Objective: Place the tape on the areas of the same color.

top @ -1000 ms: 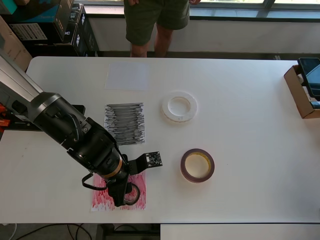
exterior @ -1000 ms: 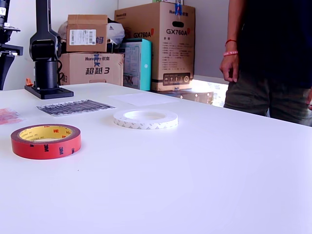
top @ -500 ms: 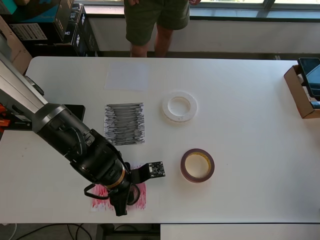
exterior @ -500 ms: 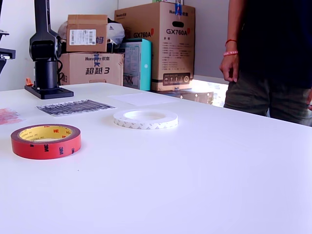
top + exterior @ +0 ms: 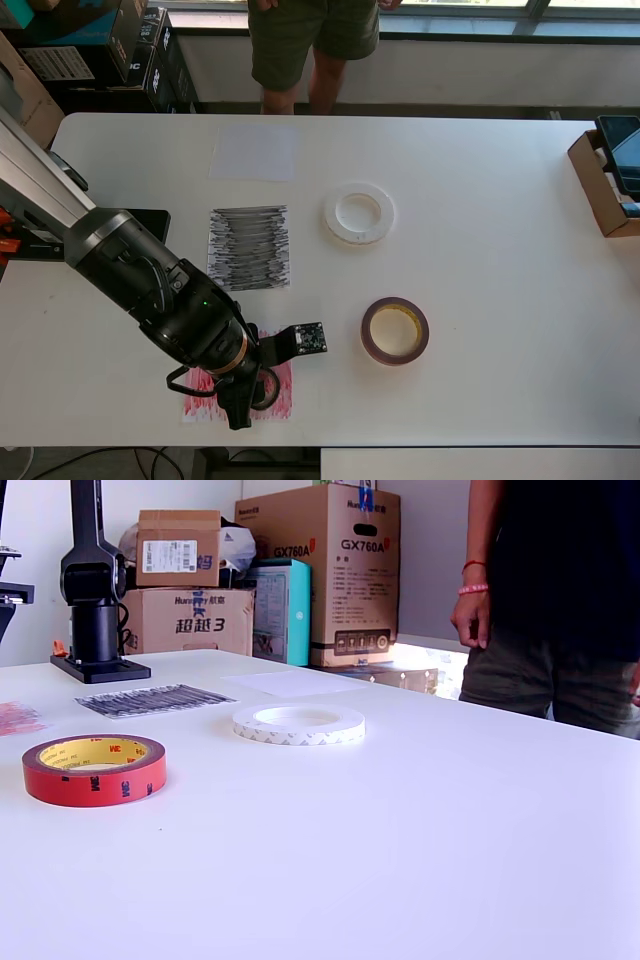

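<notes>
- Lately, showed the gripper (image 5: 250, 400) drawn slightly nearer the front edge of the table (image 5: 480, 300) than a second earlier, low over the red patch (image 5: 196, 405); could not tell whether spread or pinching.
- Found the small black roll (image 5: 266, 388) at its tip, over the wrong colour, so judged not yet sorted.
- Placed the black patch (image 5: 250, 248) and the white sheet (image 5: 255, 152) beyond, without tape.
- Left the white roll (image 5: 358, 213) and the red roll (image 5: 395, 331) untouched on the overhead view's right, off that path.

From the overhead view's left the arm (image 5: 130, 280) slants toward the near edge, gripper (image 5: 245, 400) pointing down; its jaws are hidden.
</notes>
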